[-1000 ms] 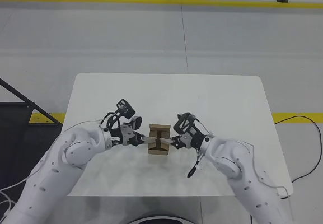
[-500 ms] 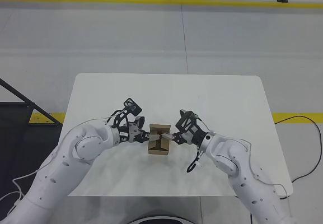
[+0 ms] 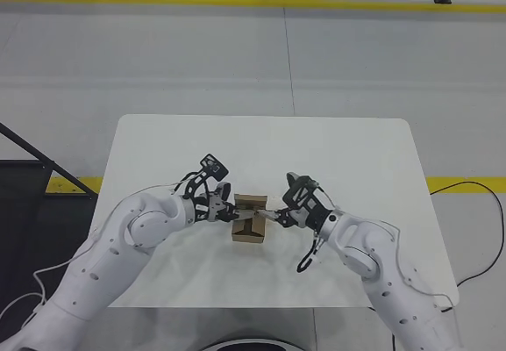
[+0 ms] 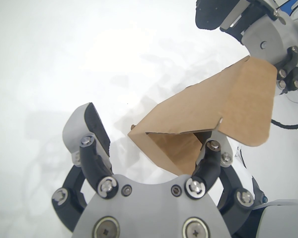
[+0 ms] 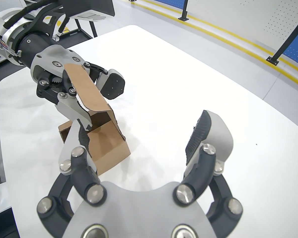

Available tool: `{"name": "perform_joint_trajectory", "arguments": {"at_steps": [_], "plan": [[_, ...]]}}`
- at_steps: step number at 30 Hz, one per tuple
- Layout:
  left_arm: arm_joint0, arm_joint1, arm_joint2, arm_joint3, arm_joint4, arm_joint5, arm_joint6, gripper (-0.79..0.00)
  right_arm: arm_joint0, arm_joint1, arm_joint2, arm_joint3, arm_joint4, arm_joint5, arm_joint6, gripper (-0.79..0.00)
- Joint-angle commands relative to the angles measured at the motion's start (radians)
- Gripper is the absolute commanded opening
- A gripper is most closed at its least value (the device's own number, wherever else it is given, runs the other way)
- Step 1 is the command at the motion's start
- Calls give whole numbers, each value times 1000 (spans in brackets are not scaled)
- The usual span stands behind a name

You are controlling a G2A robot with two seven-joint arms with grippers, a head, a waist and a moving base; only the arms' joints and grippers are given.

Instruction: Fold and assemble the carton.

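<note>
On white table [image 3: 349, 158], open brown carton [image 3: 249, 232].

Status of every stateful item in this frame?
carton: upright on the table, top open, one flap raised.
left gripper: open, at the carton's rim.
right gripper: open, at the carton's rim.

A small brown cardboard carton [image 3: 251, 232] stands open on the white, round-cornered table [image 3: 349, 149], between left claw [image 3: 231, 211] and right claw [image 3: 270, 216].
</note>
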Motion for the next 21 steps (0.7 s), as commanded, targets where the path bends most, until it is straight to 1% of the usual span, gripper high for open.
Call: {"name": "perform_joint_trajectory", "arguments": {"at_steps": [1, 9, 16, 19, 21], "plan": [[-3, -2, 4, 5, -2, 2, -1, 0, 7, -2, -6, 5, 2, 0, 7, 0], [-22, -12, 23, 30, -5, 11, -11, 0, 29, -8, -22, 25, 10, 1, 26, 0], [-26, -16, 24, 32, 0, 10, -13, 0, 35, -11, -26, 35, 17, -1, 39, 0], [-17, -14, 10, 18, -5, -4, 1, 0, 37, -12, -27, 39, 18, -2, 41, 0], [0, -8, -13, 3, -25, -35, 0, 0, 34, -11, -25, 43, 26, -9, 50, 0]]}}
